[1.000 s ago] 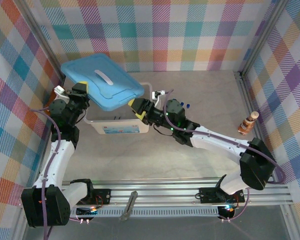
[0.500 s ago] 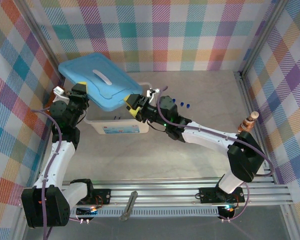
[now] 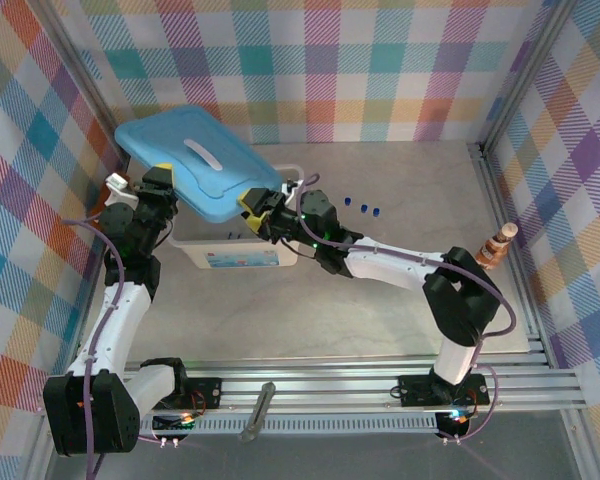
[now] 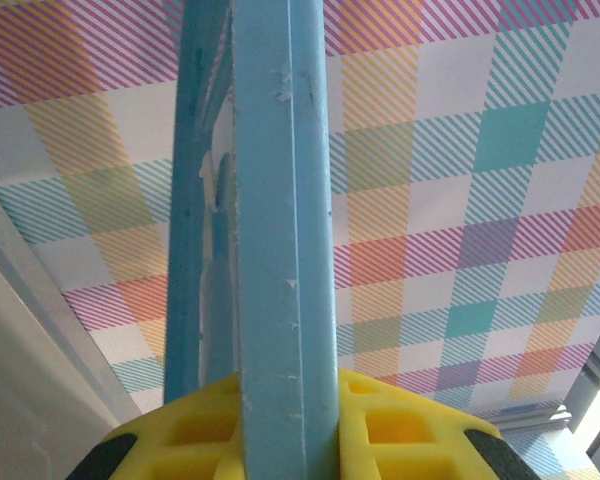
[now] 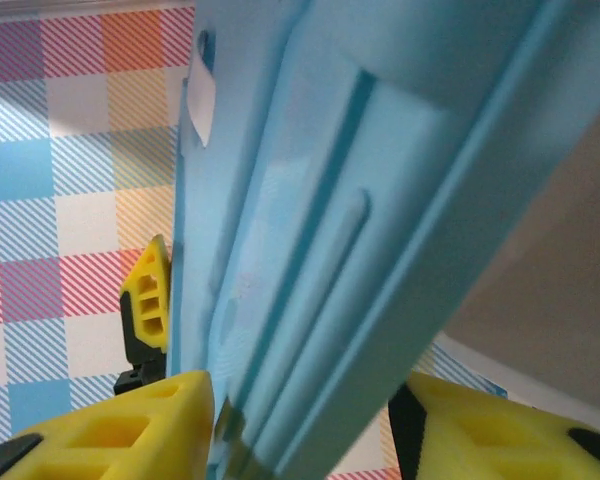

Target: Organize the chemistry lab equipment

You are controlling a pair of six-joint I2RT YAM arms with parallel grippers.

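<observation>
A light-blue bin lid (image 3: pixel 195 160) is held tilted above the white bin (image 3: pixel 242 252). My left gripper (image 3: pixel 165 178) is shut on the lid's left rim; in the left wrist view the rim (image 4: pixel 280 200) stands edge-on between the yellow fingers, at the left gripper (image 4: pixel 285 425). My right gripper (image 3: pixel 255 205) is at the lid's right edge. In the right wrist view the lid (image 5: pixel 360 200) passes between its spread fingers, at the right gripper (image 5: pixel 300 430), touching the left one. Small blue-capped tubes (image 3: pixel 362 208) lie on the table right of the bin.
A brown-and-white bottle-shaped figure (image 3: pixel 495 245) stands by the right wall. Checked walls close in the table at the back and both sides. A metal rail (image 3: pixel 360 395) runs along the near edge. The bin's inside is hidden under the lid.
My right gripper has moved left to the lid's right edge and its jaws have narrowed around it. The blue-capped tubes have come out from under the arm. The left gripper keeps its hold.
</observation>
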